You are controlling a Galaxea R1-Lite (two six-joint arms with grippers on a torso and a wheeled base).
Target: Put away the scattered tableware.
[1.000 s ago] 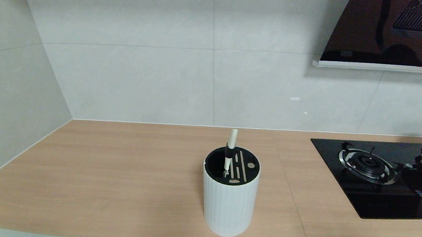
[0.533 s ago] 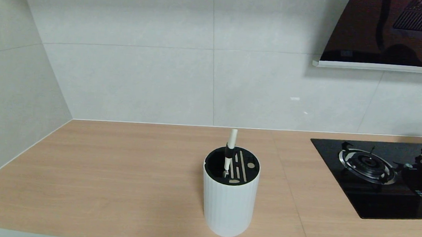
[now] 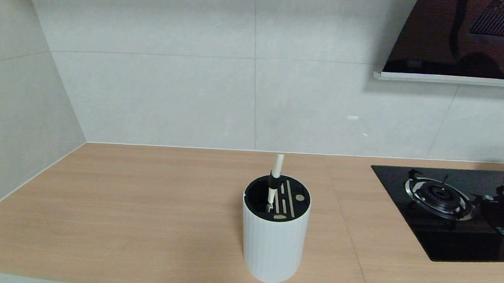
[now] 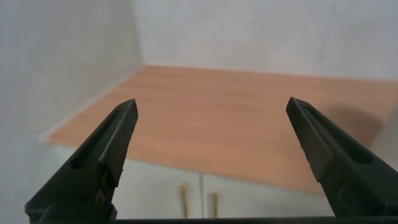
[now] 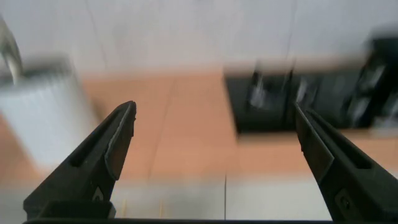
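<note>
Left gripper (image 4: pixel 211 104): two matte black fingers (image 4: pixel 102 158), broad at the base, tapering to narrow blunt tips, with a shallow recessed panel along each flank. Right gripper (image 5: pixel 214 107): same black wedge-shaped fingers (image 5: pixel 99 162), small pale spot low on each

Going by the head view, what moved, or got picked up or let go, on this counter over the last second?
Nothing visibly changed. The white holder stands on the same spot of the countertop, the cream-handled utensil stays upright in it, and the stove looks as before.
</note>
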